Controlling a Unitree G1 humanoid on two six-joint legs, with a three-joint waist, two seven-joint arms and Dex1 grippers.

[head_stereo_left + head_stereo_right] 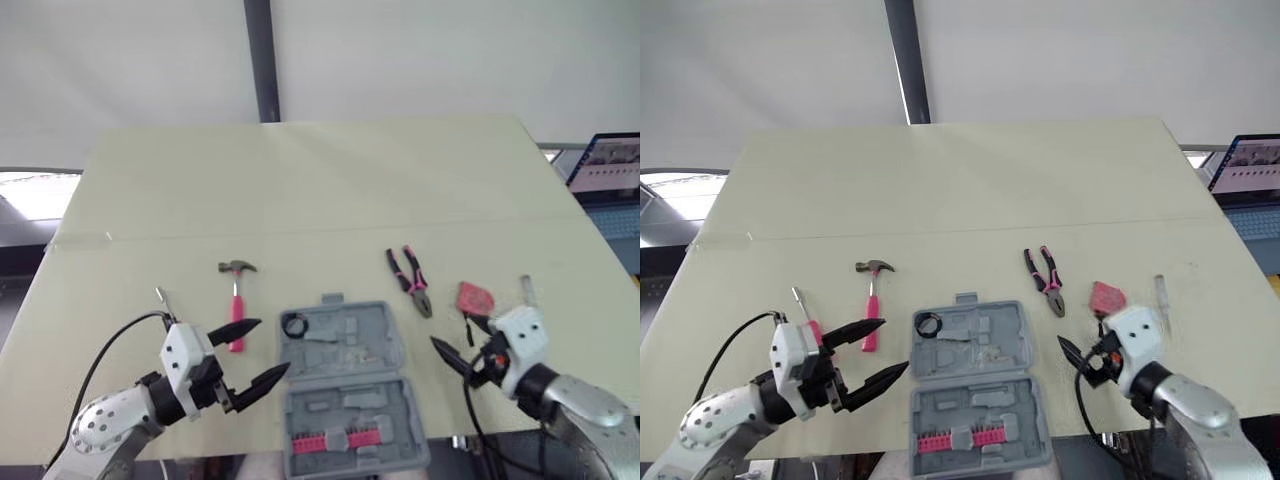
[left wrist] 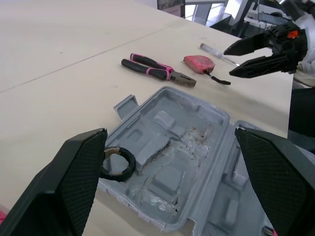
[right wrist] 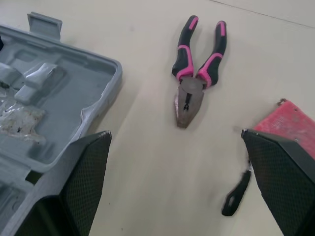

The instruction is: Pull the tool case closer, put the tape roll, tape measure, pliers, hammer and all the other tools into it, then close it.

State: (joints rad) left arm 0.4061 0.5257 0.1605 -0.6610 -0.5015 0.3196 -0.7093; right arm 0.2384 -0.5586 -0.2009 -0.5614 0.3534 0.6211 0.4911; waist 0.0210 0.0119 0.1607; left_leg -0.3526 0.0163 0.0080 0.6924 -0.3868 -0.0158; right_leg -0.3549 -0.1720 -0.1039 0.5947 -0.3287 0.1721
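With the tape roll [image 1: 296, 324] already in the open tool case [image 1: 362, 345] at the desk's near edge, set your wide-open right gripper [image 2: 228, 63] squarely over the tape measure [image 1: 475, 297], clear of the pliers [image 1: 410, 280].

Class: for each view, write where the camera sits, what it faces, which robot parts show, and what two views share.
Eye views: on the head, looking forward and down over tool case, hammer; both arms, left gripper, right gripper.
Left wrist view: that wrist, facing across the tool case to the right gripper; own fingers.
Right wrist view: that wrist, facing pliers; own fingers.
Shared: both wrist views see pliers and tool case.
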